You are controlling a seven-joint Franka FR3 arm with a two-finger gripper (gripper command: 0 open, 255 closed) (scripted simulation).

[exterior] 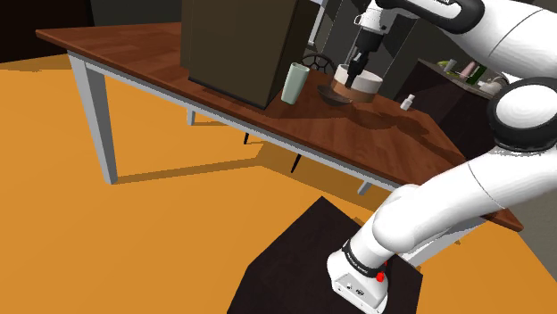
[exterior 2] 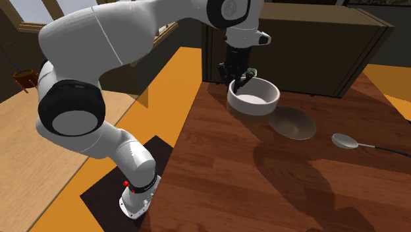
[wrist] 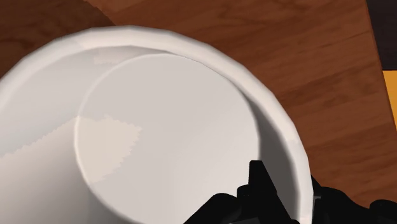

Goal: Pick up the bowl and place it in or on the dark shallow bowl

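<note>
A white, straight-walled bowl (exterior 2: 253, 97) hangs a little above the wooden table (exterior 2: 217, 171), casting a shadow below it. My black gripper (exterior 2: 238, 76) is shut on its rim, one finger inside the wall and one outside. In the wrist view the white bowl (wrist: 159, 127) lies close under the gripper (wrist: 280, 194), with an inner finger (wrist: 257, 181) against its wall. The dark shallow bowl (exterior 2: 293, 123) rests on the table just beside and below the held bowl. In the shoulder view the gripper (exterior: 357, 64) holds the white bowl (exterior: 361, 85) over the shallow bowl (exterior: 339, 96).
A large dark box (exterior: 236, 45) stands on the table behind a pale green cup (exterior: 295, 83). A small bottle (exterior: 408, 102) sits near the table edge. A spoon (exterior 2: 346, 140) lies past the shallow bowl. The floor is orange.
</note>
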